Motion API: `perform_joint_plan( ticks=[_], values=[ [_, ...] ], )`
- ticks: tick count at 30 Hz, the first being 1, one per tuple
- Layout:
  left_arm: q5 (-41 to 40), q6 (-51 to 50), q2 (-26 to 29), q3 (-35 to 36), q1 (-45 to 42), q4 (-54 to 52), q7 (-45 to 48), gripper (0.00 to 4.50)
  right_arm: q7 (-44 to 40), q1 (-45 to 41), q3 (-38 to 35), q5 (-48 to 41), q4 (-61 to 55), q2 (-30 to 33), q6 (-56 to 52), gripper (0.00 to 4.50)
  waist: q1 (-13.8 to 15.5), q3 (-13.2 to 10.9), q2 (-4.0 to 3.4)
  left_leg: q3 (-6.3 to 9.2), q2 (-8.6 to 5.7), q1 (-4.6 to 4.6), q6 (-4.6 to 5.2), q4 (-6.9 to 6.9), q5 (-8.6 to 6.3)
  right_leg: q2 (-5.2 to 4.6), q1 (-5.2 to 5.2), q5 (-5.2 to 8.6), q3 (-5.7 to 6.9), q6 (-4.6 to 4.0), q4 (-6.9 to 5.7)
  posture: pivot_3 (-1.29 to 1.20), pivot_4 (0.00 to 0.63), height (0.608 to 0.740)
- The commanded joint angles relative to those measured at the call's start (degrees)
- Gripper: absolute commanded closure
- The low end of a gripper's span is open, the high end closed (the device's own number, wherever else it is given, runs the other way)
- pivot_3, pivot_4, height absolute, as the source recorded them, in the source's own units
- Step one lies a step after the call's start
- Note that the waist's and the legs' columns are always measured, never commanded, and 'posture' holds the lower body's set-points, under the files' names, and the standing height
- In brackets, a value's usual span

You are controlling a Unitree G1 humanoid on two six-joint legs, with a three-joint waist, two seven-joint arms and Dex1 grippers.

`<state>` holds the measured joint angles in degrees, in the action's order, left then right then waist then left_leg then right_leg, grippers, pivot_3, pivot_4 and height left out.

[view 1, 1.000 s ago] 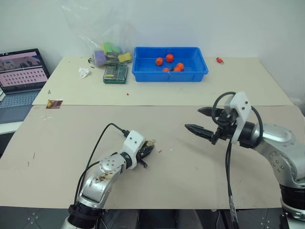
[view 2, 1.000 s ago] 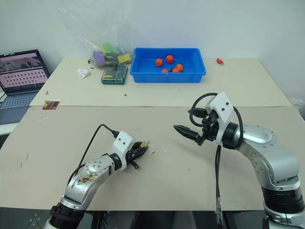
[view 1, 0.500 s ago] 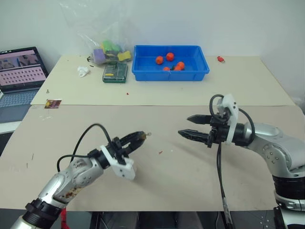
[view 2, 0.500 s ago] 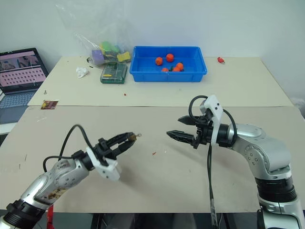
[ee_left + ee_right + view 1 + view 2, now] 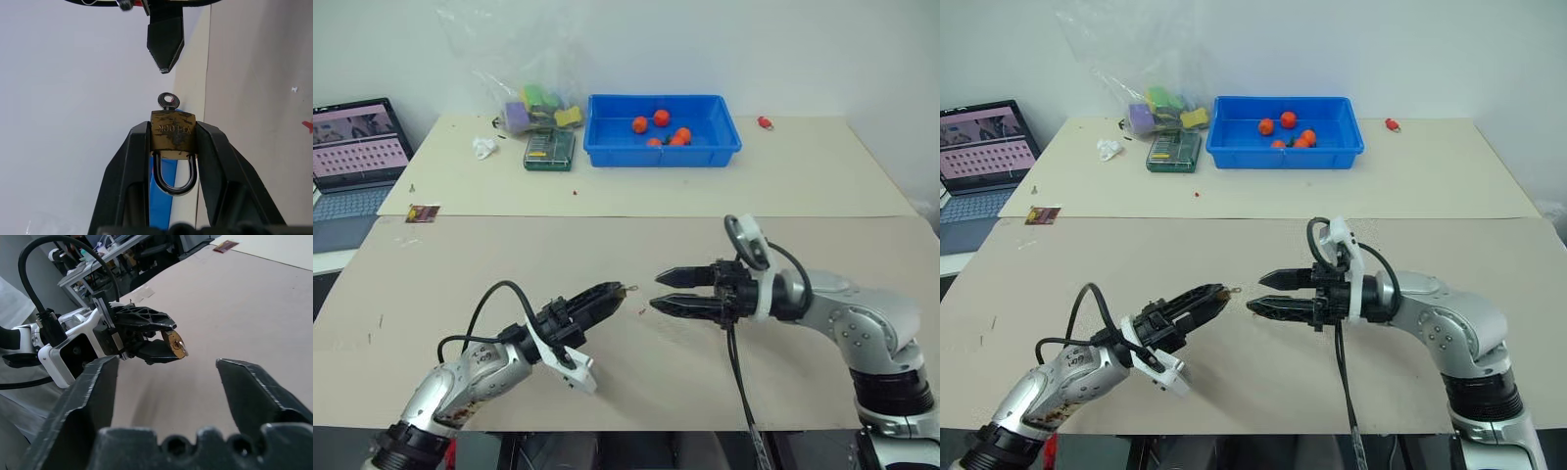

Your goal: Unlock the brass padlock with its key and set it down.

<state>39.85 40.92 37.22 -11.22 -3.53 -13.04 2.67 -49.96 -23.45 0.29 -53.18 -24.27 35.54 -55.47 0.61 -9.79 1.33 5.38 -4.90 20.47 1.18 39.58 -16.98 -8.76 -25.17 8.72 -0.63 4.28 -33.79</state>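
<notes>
At far left a laptop (image 5: 357,147) sits beside the table (image 5: 460,264); behind it lie a clear bag of coloured blocks (image 5: 536,106) and a green case (image 5: 551,150). Nearer me, my left tool (image 5: 612,294) is clenched on the brass padlock (image 5: 173,135), lifted clear of the table: the two fingers press the flat sides of the body, the shackle (image 5: 175,174) loops back between them toward my wrist, and the key (image 5: 168,101) stands in the keyhole with its round head pointing outward. To its right, my right tool (image 5: 664,291) faces it nearly tip to tip, empty, its fingers parted, one fingertip just beyond the key head. The likely failure, as I judge it, is a poor pinch on so small a key head: fingers closing off-centre could push the padlock out of my left grip or slide off without turning. A twist might also rotate the whole padlock between the smooth fingers instead of the key. Farther back and right, the blue bin (image 5: 607,152) holds several small red-orange balls (image 5: 661,118) and something green among them; a small red object (image 5: 764,123) lies on the table beyond it.
</notes>
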Motion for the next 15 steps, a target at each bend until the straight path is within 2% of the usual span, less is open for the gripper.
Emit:
perform_joint_plan(
  ticks=[1, 9, 15],
  values=[
    [0.09, 1.76, -1.08, 0.19, -1.74, 0.35, -1.14, 3.64, 0.84, -1.32, 1.73, 0.80, -1.90, -1.00, 1.06, 1.76, -0.05, 0.00, 0.00, 0.00, 0.00, -0.01, 0.00, 0.00, 0.00, 0.00, 0.00, 0.00, 0.00, 0.00, -0.01, 0.00, 0.150, 0.740],
    [0.22, 3.64, -3.02, -0.79, -4.41, 2.61, -0.50, 3.64, -0.71, -4.51, 5.62, 8.11, 2.48, -2.38, 6.37, 1.76, -0.05, 0.00, 0.00, -0.03, -0.01, -0.02, 0.00, 0.02, 0.00, 0.00, -0.02, 0.00, -0.01, 0.00, -0.05, 0.00, 0.150, 0.740],
    [-0.69, 2.28, -3.67, -0.02, -4.06, 1.49, 0.73, 3.64, -2.63, -6.00, 4.43, 10.39, 5.63, -1.37, 8.50, 1.76, -0.08, 0.00, 0.00, -0.03, -0.01, -0.02, 0.00, 0.02, 0.00, 0.00, -0.04, 0.00, -0.01, -0.01, -0.08, 0.00, 0.150, 0.740]
  ],
)
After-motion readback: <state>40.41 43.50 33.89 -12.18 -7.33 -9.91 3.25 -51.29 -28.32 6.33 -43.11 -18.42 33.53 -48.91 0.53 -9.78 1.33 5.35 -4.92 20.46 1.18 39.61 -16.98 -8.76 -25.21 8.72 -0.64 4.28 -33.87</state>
